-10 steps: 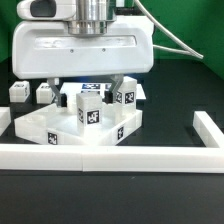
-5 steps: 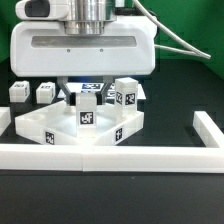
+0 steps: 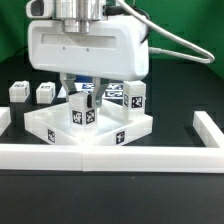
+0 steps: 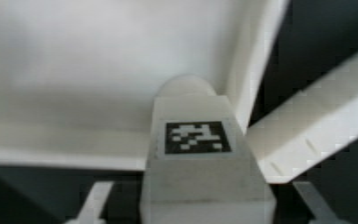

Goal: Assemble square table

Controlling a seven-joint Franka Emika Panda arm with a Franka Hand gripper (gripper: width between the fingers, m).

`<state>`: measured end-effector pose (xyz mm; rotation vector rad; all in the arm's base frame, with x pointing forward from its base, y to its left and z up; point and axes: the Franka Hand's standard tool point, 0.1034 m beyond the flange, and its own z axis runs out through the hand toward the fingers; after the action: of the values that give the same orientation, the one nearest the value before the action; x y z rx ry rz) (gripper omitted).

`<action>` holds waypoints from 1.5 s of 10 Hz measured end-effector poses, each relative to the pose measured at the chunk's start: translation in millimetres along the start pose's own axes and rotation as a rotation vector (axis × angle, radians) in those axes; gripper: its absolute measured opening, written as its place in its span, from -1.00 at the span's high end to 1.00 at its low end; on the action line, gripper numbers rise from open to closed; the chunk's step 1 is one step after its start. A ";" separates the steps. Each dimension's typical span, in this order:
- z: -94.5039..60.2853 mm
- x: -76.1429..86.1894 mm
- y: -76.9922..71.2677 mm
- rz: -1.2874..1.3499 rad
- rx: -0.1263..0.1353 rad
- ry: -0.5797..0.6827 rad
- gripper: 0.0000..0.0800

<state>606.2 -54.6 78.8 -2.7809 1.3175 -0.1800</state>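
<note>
Now your gripper [image 3: 84, 103] has closed on the tagged leg [image 3: 83, 117] standing upright on the square tabletop [image 3: 100, 138]. The tabletop has slid toward the exterior view's right with it, so I'd judge the leg is engaged in its hole.

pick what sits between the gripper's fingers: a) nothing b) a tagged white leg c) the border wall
b: the gripper is closed on either side of the tagged leg standing on the square top, and the wrist view shows that leg's tag right between the fingers.
</note>
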 end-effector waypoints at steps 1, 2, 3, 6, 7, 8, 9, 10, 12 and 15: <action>0.5 -0.1 -0.1 0.076 0.011 -0.007 0.27; 0.5 -0.5 -0.6 0.124 0.011 -0.007 0.27; 0.2 -0.6 -1.1 0.196 0.013 -0.008 0.27; -0.4 -1.9 -4.2 0.447 0.009 -0.016 0.27; -0.4 -7.8 -13.0 0.608 -0.004 -0.031 0.27; 1.7 -14.3 -22.7 0.724 -0.009 -0.034 0.27; 4.1 -19.5 -33.2 0.905 -0.009 -0.034 0.27; 4.6 -28.5 -41.7 1.062 -0.017 -0.035 0.26; 4.7 -39.1 -49.1 1.235 -0.020 -0.015 0.23; 4.5 -39.8 -46.2 1.259 -0.026 0.016 0.21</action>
<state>617.3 5.5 75.9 -1.4590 2.6806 -0.0961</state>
